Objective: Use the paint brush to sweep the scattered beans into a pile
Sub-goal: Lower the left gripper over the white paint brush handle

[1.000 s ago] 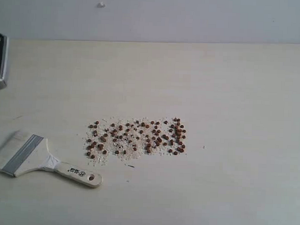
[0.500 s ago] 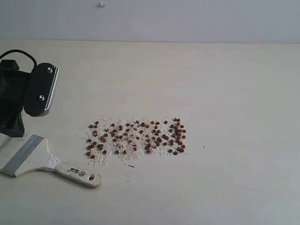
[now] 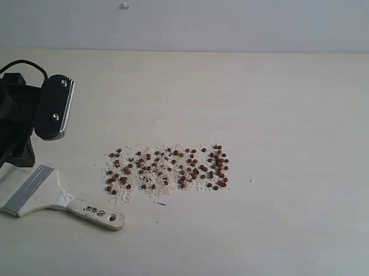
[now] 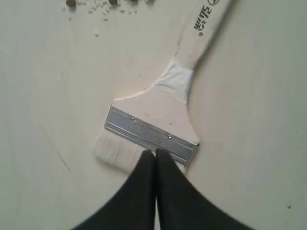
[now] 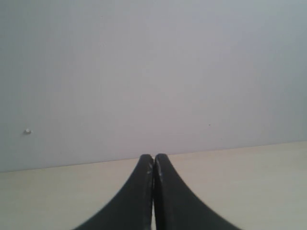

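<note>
1. Dozens of small, round, reddish-brown beans (image 3: 168, 169) are seen strewn in a loose, roughly rectangular patch near the middle of the table (image 3: 282, 117), mingled with pale, gritty crumbs (image 3: 125, 196).
2. The tabletop is presented as a smooth, matte, cream surface, backed by a plain grey wall (image 3: 237, 22).
3. The paint brush (image 3: 34, 190) is laid flat on the table at the lower left of the exterior view, apart from the bean patch.
4. Its parts are plainly made out: off-white bristles (image 4: 110, 153) in a wide flat block, a ribbed silver metal ferrule (image 4: 151, 135), and a cream wooden handle (image 3: 94, 212) with a dark stamp and a hole (image 3: 112, 218) at its rounded end.
5. The brush's long axis is set slantwise – the bristles are turned toward the left edge of the exterior view, and the handle end is pointed right and slightly toward the near edge, just below the patch's left corner.
6. The left gripper (image 4: 154, 154), black and smooth, is held over the ferrule with its jaws pressed together; it is not in contact with the brush.
7. The right gripper (image 5: 153, 158) is likewise shown with jaws together – nothing is gripped, and it is aimed at the wall.
</note>
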